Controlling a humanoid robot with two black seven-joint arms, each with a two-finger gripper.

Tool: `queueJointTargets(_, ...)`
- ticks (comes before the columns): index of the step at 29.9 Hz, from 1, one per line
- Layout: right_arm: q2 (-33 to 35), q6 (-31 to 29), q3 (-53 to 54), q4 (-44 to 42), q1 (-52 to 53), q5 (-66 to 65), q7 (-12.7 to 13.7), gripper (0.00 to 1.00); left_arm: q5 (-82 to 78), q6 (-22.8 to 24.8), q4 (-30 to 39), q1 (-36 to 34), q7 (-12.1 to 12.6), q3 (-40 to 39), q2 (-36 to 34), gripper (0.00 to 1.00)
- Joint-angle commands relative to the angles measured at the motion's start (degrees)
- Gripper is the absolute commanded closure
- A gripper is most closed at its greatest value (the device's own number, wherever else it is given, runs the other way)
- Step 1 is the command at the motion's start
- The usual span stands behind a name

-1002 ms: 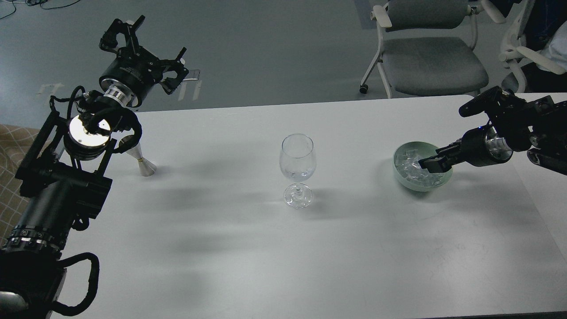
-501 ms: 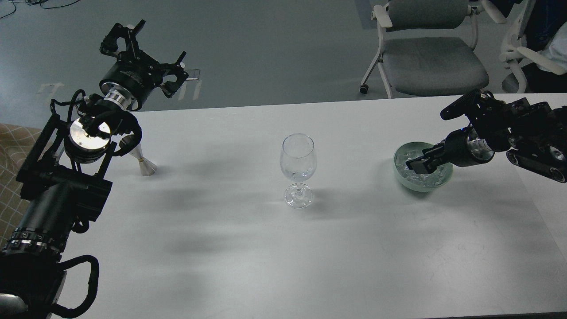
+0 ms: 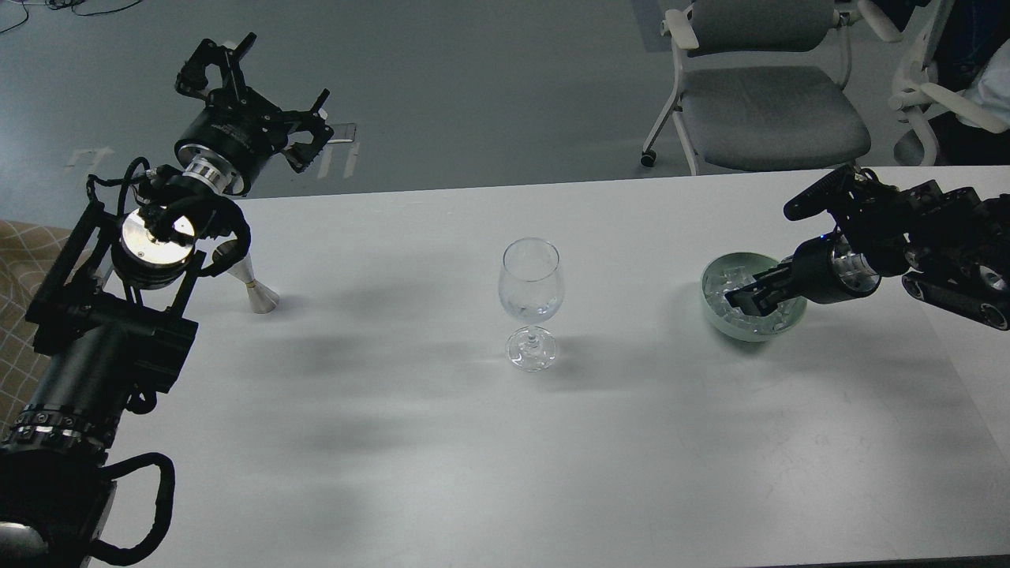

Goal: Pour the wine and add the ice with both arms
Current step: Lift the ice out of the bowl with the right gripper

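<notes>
1. In the green bowl (image 3: 753,308) at the table's right lies the ice (image 3: 730,288); the right gripper (image 3: 740,300) dips in, grip unclear.
2. The left gripper (image 3: 251,95) hangs open, far left.
3. The wine glass (image 3: 531,302) stands mid-table.

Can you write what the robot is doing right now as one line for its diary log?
step: fetching ice | right gripper: in bowl among ice | left gripper: open, raised, empty | wine glass: upright, mid-table
</notes>
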State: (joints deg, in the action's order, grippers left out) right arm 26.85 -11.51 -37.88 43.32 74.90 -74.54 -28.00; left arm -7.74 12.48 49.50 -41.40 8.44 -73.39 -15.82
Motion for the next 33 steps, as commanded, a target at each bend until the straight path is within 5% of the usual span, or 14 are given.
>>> queueJointTargets(1,0.04,0.0,0.0,-0.17,0.16,0.0,0.0,0.66,0.0,0.0,-0.1,-0.17,0.0,0.0,-0.09,0.03)
queueJointTargets(13,0.57,-0.44,-0.08,-0.26,0.51,0.09,0.0,0.9,0.0,0.0,-0.46,-0.17,0.0,0.0,-0.09,0.03)
queueJointTargets(33,8.3,-0.7,0.71,5.8,6.74,0.8,0.0,0.9,0.0,-0.88,-0.02,-0.61,0.0,0.0,-0.18,0.03)
